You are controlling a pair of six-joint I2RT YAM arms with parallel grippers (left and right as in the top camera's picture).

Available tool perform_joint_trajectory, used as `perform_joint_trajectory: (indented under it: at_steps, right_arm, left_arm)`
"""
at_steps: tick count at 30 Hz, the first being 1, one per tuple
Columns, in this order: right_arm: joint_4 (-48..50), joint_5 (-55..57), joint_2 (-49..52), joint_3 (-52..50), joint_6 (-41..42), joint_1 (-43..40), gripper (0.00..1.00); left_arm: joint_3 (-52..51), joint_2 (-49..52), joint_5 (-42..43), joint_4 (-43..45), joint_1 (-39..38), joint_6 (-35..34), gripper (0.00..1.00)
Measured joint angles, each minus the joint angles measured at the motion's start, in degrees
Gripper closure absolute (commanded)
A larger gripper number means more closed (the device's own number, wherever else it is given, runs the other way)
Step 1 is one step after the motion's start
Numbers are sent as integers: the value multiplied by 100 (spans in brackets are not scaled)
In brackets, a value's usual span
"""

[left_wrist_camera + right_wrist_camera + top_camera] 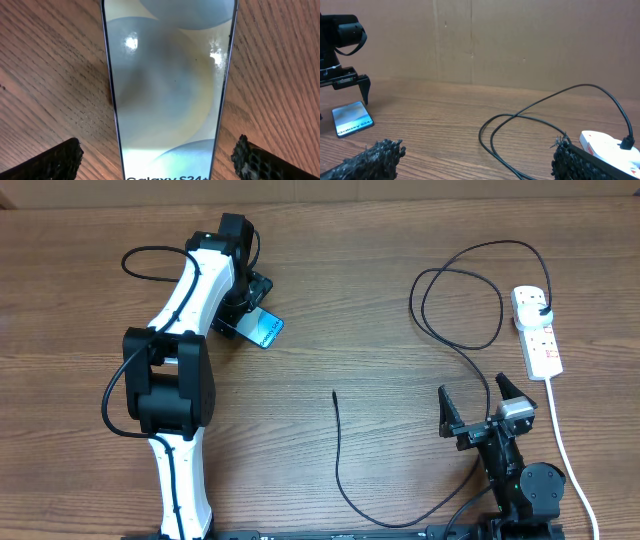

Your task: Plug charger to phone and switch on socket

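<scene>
The phone (266,330) is found at about 10 o'clock from the middle of the table (400,240). It lies flat on the wood with the lit blue screen upward. In the left wrist view the word "Galaxy" is read at the lower edge of the screen. The left gripper (157,162) is held over it with the jaws spread wide. One finger is seen at each long side of the phone, and both are apart from its edges, so nothing is gripped.

Near the middle of the table, slightly toward 6 o'clock, the connector tip (334,394) of the charger (338,450) is seen lying free on the wood, well apart from the phone. From there the thin black cable is led toward 6 o'clock, bent along the near edge, and brought up by the right gripper (478,402) into a large loop at about 2 o'clock.

The right gripper, at about 4 o'clock, is opened wide and is empty.

At about 3 o'clock the socket (537,330) is placed. The white plug (540,307) of the charger is seated in its far end. A thick white cord (562,435) is led from its near end toward 5 o'clock. Red markings are seen on the strip, but the position of the switch cannot be told.
</scene>
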Motion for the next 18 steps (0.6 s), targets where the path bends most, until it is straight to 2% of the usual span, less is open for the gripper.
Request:
perform_joint_trajectory:
  at_steps: [18]
  right_arm:
    - [0,-2,2,0,-2,0,0]
  left_arm:
    - [0,0,0,70,0,0,0]
